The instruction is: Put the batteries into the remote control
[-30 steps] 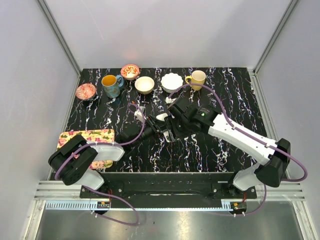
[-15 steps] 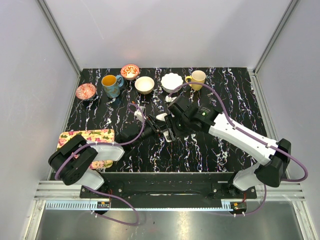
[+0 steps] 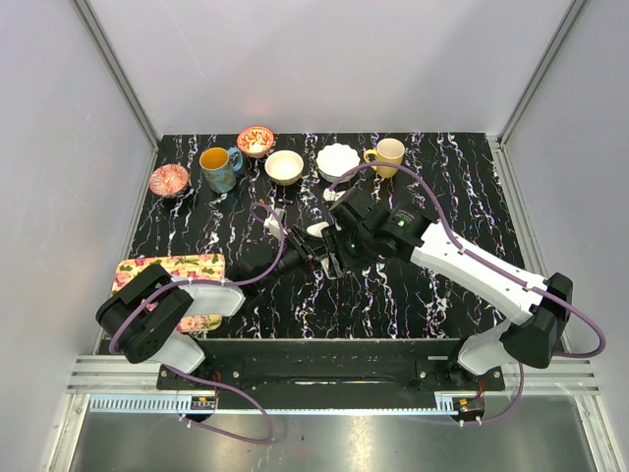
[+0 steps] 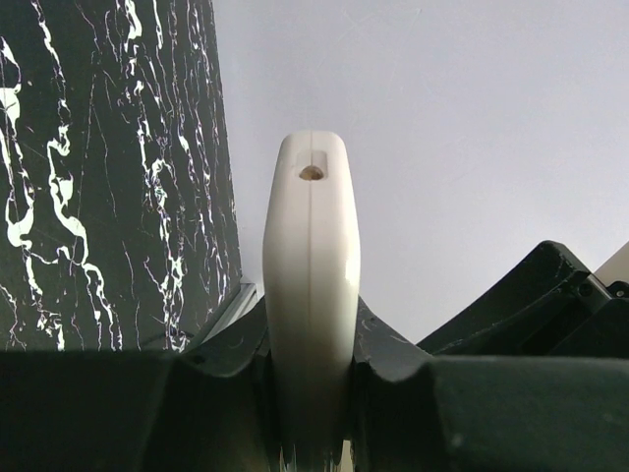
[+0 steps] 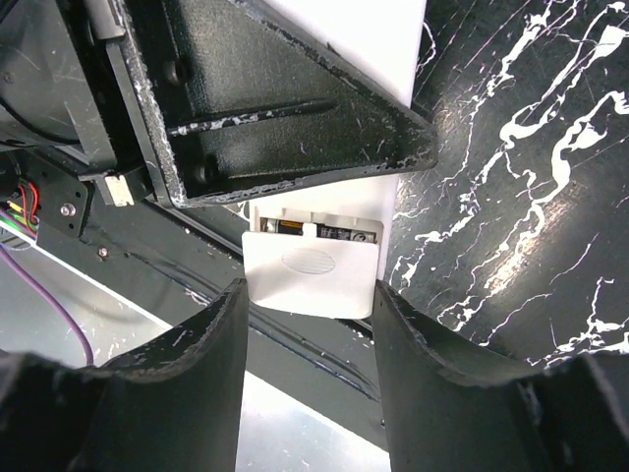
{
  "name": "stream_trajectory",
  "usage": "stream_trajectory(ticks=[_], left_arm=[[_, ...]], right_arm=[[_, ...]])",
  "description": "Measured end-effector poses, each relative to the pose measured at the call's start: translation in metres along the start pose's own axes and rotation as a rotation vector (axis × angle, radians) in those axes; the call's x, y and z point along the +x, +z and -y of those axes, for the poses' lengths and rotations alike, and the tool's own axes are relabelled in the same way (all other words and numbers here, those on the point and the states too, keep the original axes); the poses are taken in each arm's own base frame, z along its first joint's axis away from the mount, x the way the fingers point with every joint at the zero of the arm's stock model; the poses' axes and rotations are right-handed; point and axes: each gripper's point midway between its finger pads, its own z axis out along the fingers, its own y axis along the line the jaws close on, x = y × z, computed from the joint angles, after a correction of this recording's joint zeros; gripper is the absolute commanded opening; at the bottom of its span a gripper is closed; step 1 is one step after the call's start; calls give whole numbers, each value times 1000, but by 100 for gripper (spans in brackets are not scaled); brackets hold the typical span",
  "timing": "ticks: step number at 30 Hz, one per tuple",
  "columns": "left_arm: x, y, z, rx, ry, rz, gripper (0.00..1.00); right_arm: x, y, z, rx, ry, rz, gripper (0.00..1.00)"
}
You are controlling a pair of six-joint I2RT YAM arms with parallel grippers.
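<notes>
The left gripper (image 4: 310,346) is clamped on the remote (image 4: 310,261), its two fingers pressed against the flat faces. In the left wrist view the remote stands edge-on between them, a slim white slab with a rounded end and a small hole near that end.

The right gripper (image 5: 308,307) has its fingers partly apart and closed on the cover (image 5: 313,273). One finger sits against each side edge, as far as the right wrist view lets me judge. The cover is a thin white panel with a faint oval mark, and it lies on the remote's back over the lower part of the compartment. A narrow strip of the batteries (image 5: 324,232) shows in the gap above it; their colours are copper-orange and black.

From above, the remote is held over the middle of the table (image 3: 442,187), where the two grippers meet, and the black fingers hide most of it. In the right wrist view the left gripper's finger covers much of the remote's back, and the frame cuts off the remote's far end
</notes>
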Motion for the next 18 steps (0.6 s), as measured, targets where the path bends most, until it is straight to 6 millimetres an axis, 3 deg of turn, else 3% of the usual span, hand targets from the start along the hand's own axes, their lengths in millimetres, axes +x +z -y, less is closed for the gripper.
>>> stream_trajectory(ticks=[18], left_arm=[[1, 0, 1, 4, -3, -7, 0]], right_arm=[[3, 3, -4, -20, -6, -23, 38]])
